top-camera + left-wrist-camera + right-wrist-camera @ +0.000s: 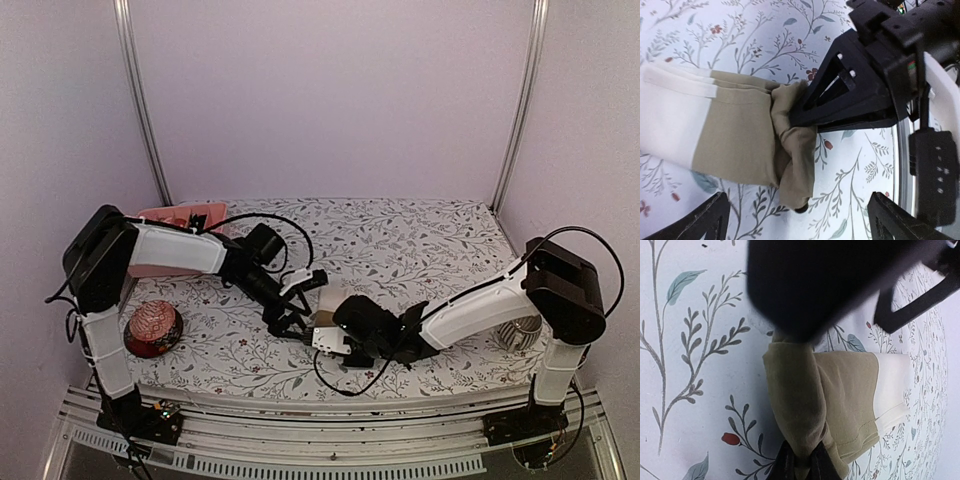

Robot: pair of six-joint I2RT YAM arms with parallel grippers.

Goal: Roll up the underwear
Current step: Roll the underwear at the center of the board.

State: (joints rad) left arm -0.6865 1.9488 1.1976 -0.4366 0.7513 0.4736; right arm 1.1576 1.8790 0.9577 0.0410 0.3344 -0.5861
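The tan-beige underwear (735,130) lies on the flowered table cover, its pale band (670,115) at one end and the other end turned up into a loose roll (795,395). My right gripper (801,462) is shut on that rolled end, pinching the cloth between its fingertips. My left gripper (797,212) hangs just over the same end, open wide, its fingers (707,220) standing to either side without touching the cloth. In the top view both grippers meet at the table's front middle, left gripper (290,318), right gripper (326,338), with only a bit of the underwear (323,320) showing between them.
A red-brown bowl (152,328) sits at the front left beside the left arm. A pink tray (185,215) lies at the back left. A ribbed metal container (520,335) stands at the right behind the right arm's base.
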